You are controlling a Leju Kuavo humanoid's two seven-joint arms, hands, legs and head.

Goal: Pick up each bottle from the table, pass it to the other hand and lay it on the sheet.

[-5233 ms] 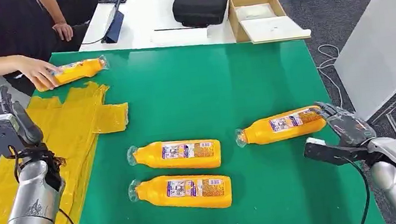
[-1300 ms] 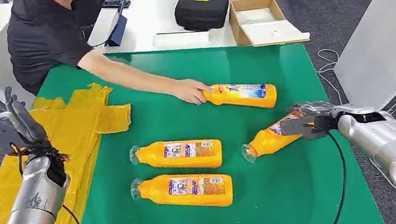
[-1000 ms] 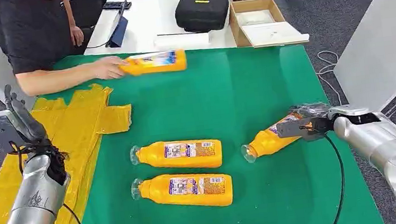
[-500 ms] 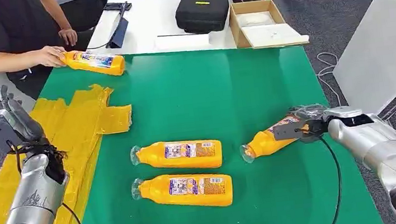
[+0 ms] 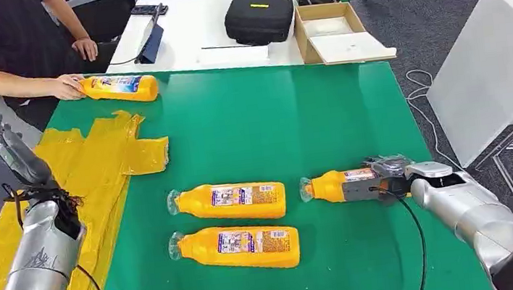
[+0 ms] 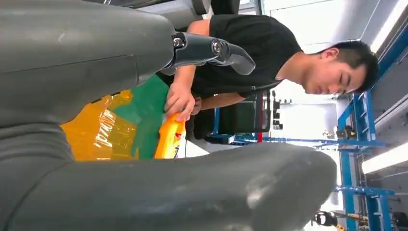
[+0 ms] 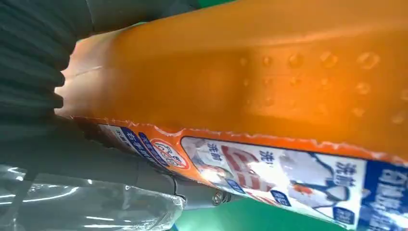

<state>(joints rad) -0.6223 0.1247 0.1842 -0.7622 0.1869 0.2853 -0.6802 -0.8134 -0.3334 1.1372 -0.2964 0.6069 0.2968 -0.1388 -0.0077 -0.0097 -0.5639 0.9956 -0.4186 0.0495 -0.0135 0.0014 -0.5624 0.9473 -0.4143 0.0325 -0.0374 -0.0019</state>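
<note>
Head view: right hand [image 5: 382, 182] is open around an orange bottle [image 5: 327, 186] lying on the green table [image 5: 294, 119]; left hand [image 5: 10, 155] is raised, fingers spread, holding nothing.

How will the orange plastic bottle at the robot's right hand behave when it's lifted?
The orange plastic bottle looks rigid, so it should keep its shape. Once gripped near its base by the right hand, its neck end may droop. Its glossy label film could be slippery.
</note>
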